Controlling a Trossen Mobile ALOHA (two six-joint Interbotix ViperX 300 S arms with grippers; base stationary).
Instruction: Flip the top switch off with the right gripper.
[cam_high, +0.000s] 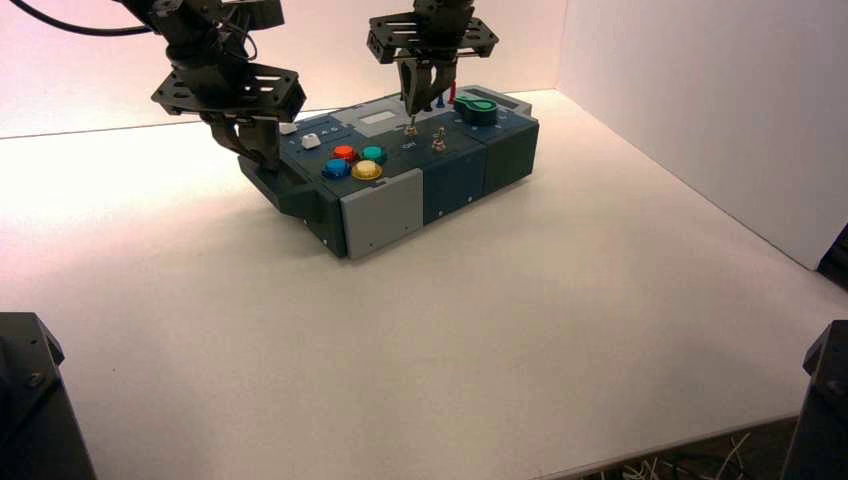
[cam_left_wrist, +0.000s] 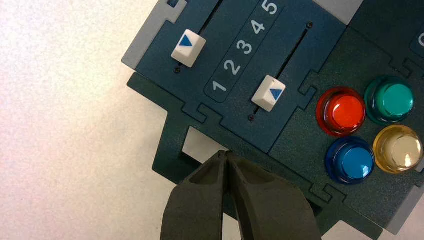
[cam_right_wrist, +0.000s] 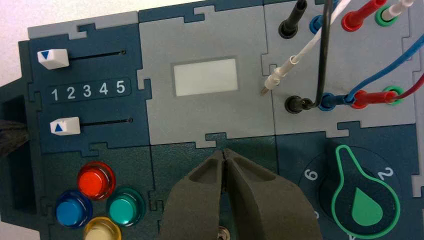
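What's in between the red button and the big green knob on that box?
In the right wrist view, the right gripper lies between the red button and green knob, over a dark panel.

Red button, teal button, black claw

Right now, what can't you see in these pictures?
- Toggle switch: right wrist view, mostly hidden behind the right hand.
- Its lever's position: too small in the high view.
- Green knob's numbers: some cut off by the right wrist view's bottom edge.
- Yellow button: same edge cuts it.
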